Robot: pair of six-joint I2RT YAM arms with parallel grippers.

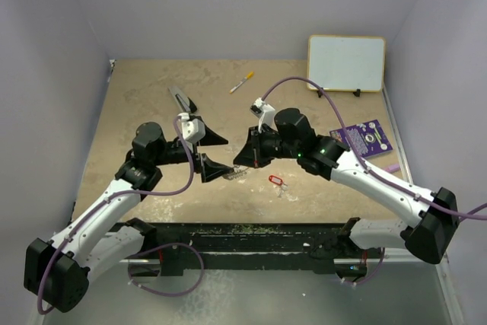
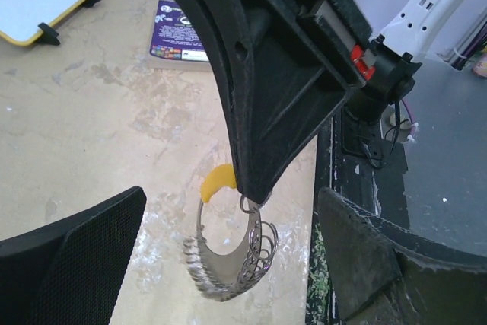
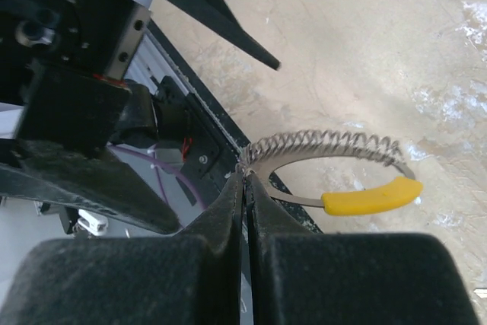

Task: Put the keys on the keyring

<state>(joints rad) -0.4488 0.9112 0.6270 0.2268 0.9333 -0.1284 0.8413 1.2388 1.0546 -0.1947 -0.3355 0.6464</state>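
The keyring, a big wire ring strung with small silver pieces and one yellow arc, hangs above the table. My right gripper is shut on its top edge, the ring curving away from the fingertips. My left gripper is open just left of it. Its two fingers stand wide on either side of the hanging ring without touching it. The keys, a tiny silver bunch with a red tag, lie on the table just right of both grippers, below the right wrist.
A yellow-tipped marker and a grey-black stapler-like tool lie farther back. A whiteboard stands at the back right, with a purple booklet in front of it. The black table edge runs close below the grippers.
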